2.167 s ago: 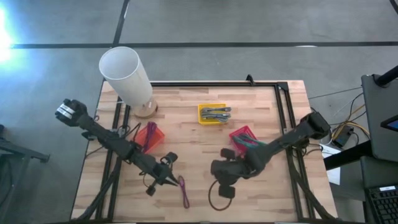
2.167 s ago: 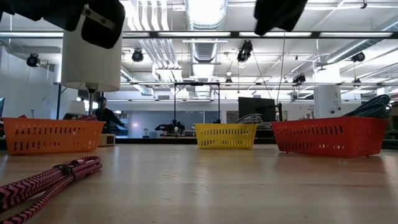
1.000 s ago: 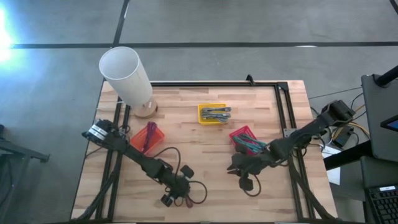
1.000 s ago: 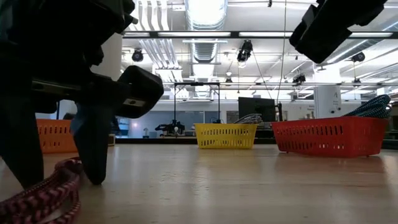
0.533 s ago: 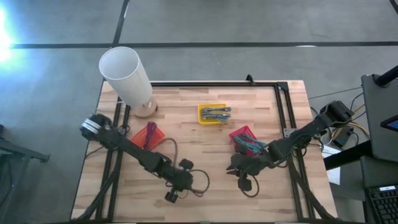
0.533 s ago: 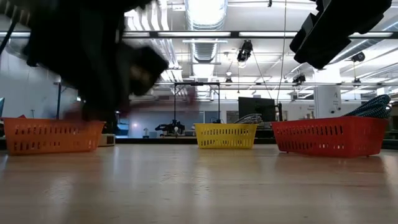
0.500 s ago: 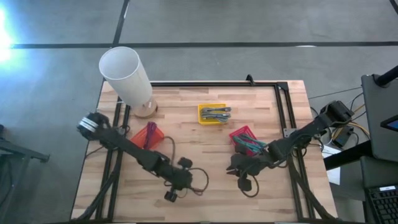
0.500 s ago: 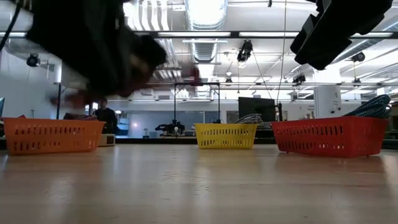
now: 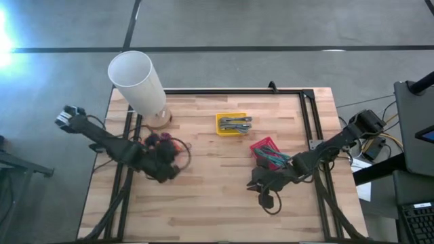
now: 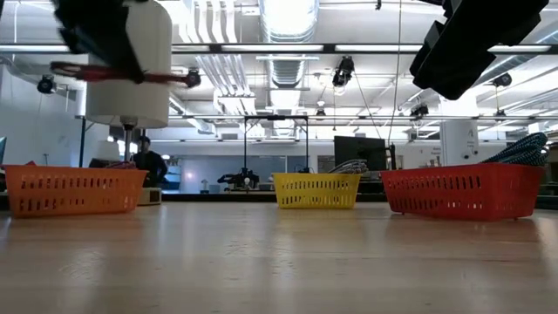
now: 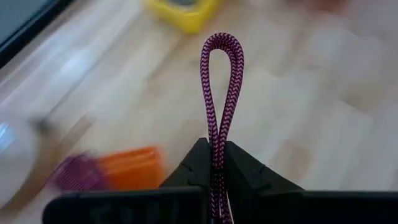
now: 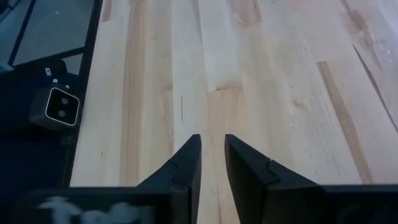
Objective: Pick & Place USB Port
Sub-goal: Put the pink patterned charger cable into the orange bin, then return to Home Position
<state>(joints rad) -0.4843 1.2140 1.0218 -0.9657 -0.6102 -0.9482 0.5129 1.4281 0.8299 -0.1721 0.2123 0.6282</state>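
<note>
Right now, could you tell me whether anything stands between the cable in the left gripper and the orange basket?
Nothing visible does. The left gripper, shut on the pink braided cable, hangs by the orange basket, with only bare tabletop between them.

Wooden table (image 9: 217, 196) as landmark. White cylinder (image 9: 137, 83) stands on a round base at its far left corner. A small camera (image 12: 62, 105) sits off the table's edge. Grey floor (image 9: 271, 27) surrounds the table.
</note>
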